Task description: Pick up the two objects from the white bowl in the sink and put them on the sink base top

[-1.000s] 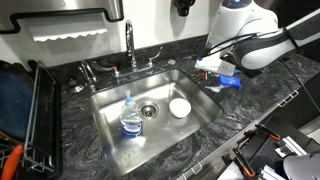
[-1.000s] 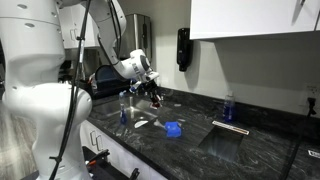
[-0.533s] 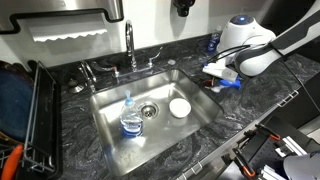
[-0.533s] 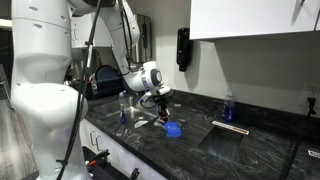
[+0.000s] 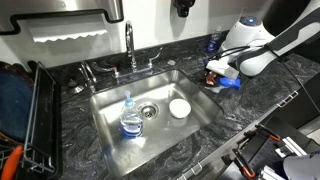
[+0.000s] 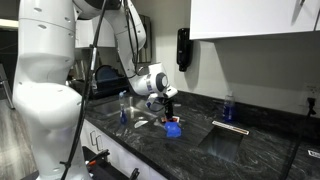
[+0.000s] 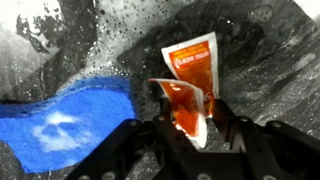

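Observation:
My gripper [image 7: 186,128] is opening around a small orange-red packet [image 7: 183,105] just over the dark marbled countertop [image 7: 270,60]. A second orange-red packet [image 7: 191,59] lies flat on the countertop just beyond it. In both exterior views the gripper [image 5: 213,75] [image 6: 168,112] is low over the countertop [image 5: 262,100] beside the sink [image 5: 110,112], next to the blue object [image 5: 230,82]. The white bowl [image 5: 180,108] sits in the basin and looks empty.
A blue object [image 7: 70,118] [image 6: 173,128] lies on the countertop right beside the gripper. A clear bottle [image 5: 131,118] stands in the basin near the drain [image 5: 149,111]. The faucet [image 5: 130,45] is behind the sink. A black dish rack [image 5: 22,110] stands on its far side.
The arm has moved away from the sink and down to the countertop beside the blue object, and the gripper has begun to open.

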### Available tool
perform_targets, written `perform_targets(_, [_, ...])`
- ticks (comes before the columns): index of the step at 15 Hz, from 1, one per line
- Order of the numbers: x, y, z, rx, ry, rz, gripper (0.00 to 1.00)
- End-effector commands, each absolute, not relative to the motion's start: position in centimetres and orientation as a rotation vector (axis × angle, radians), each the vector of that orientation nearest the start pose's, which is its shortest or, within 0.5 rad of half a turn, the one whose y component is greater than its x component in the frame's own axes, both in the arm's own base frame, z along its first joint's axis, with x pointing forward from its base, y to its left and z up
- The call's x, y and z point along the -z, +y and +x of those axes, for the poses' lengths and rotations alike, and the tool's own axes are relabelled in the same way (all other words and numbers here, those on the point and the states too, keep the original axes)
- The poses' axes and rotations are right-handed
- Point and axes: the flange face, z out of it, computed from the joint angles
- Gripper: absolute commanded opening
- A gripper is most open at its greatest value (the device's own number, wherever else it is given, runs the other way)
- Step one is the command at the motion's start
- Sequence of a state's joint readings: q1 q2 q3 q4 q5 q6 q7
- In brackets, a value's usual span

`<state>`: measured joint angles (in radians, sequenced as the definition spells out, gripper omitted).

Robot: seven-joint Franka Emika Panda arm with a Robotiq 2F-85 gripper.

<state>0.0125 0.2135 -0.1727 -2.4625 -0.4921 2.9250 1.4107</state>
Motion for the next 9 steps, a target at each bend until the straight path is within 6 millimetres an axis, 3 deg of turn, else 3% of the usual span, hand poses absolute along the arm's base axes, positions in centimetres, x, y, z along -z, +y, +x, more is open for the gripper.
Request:
perform_targets(1, [-23.1,-6.2,49.5,0.471,1.548,-2.685,0.81])
perform_targets(4, [-24.1,-6.5,49.4,0.425,1.470,-2.727,0.98])
perform_targets(5, [-25.6,-5.3,49.8,0.423,1.428,-2.742,1.00])
perform_targets(9, [-28.8,-4.2,50.2,0.490,1.322,-2.740,1.00])
